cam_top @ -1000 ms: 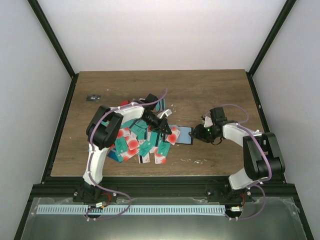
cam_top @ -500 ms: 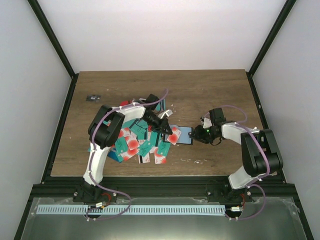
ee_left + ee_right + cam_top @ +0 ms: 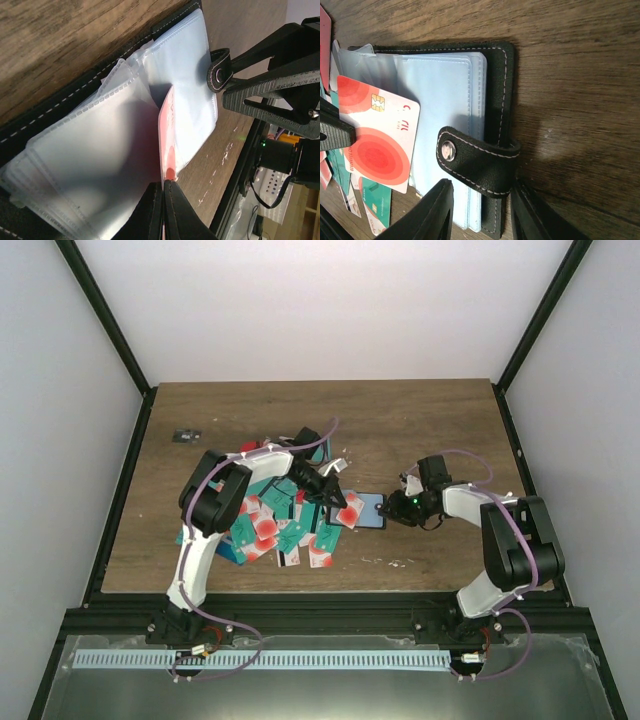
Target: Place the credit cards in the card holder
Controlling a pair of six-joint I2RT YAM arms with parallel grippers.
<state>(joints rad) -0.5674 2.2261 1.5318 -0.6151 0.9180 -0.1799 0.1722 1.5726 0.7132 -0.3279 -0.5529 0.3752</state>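
Observation:
The black card holder (image 3: 368,510) lies open at mid-table, its clear sleeves (image 3: 165,55) fanned up and its snap tab (image 3: 475,160) folded over the right edge. My left gripper (image 3: 340,500) is shut on a white credit card with red circles (image 3: 380,145). The card's far end is over the sleeves, not yet inside one. My right gripper (image 3: 482,210) stands open astride the holder's right edge, one finger on each side of the tab. More credit cards (image 3: 270,525) lie heaped to the left of the holder.
A tiny dark grey object (image 3: 185,434) sits near the table's back left corner. Black frame rails run along both table sides. The card heap lies under the left arm.
The left gripper has pushed the red-circle card a little further right over the holder. The right gripper's jaws have narrowed around the holder's edge.

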